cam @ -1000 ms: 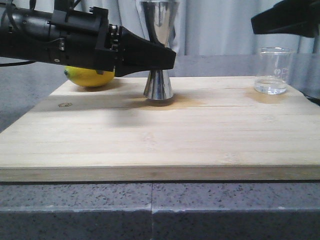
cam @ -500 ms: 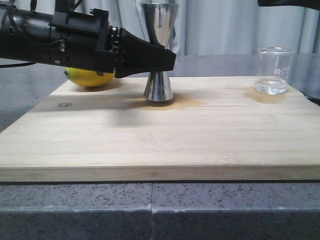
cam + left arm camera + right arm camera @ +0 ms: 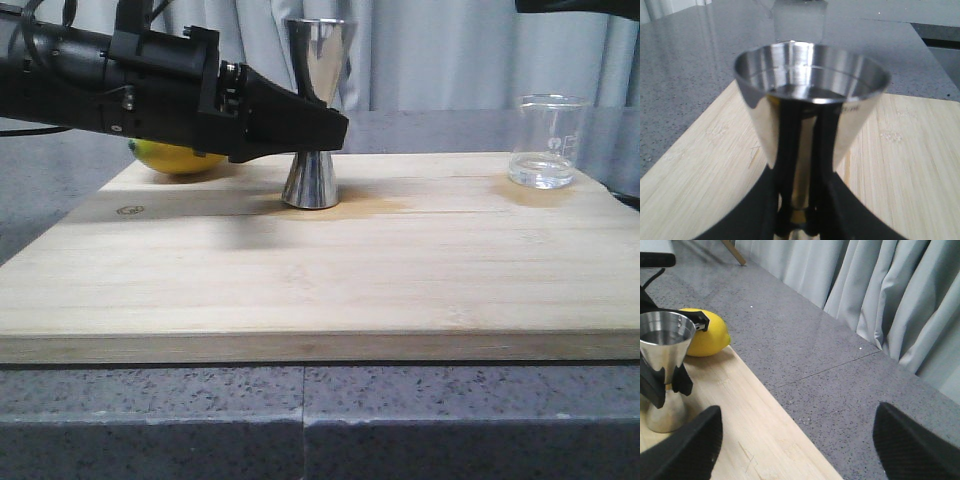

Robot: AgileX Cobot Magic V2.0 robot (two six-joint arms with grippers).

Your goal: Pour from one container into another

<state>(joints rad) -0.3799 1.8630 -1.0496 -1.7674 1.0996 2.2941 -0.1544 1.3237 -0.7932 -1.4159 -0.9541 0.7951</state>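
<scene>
The steel jigger [image 3: 316,115] stands upright on the wooden board [image 3: 320,270], near its far edge and a little left of the middle. It is a bright hourglass of two cones, the wide upper cup mirroring the curtains behind, and the left wrist view shows a dark pool of liquid low inside that cup. The left gripper [image 3: 325,128] reaches in from the left and is clamped on the jigger's narrow waist, its black fingers [image 3: 827,145] pressed against either side of the stem.

The glass beaker [image 3: 545,141] sits well apart at the board's far right corner, upright, clear, with faint printed marks and a pouring lip; a little clear liquid seems to lie at its bottom. Nothing touches it.

A lemon [image 3: 180,156] lies at the board's far left corner, half hidden behind the left arm. The right gripper [image 3: 795,445] hangs high above the right side, its two dark fingers spread wide with nothing between them, looking down on grey stone worktop [image 3: 320,420] and the board's edge.
</scene>
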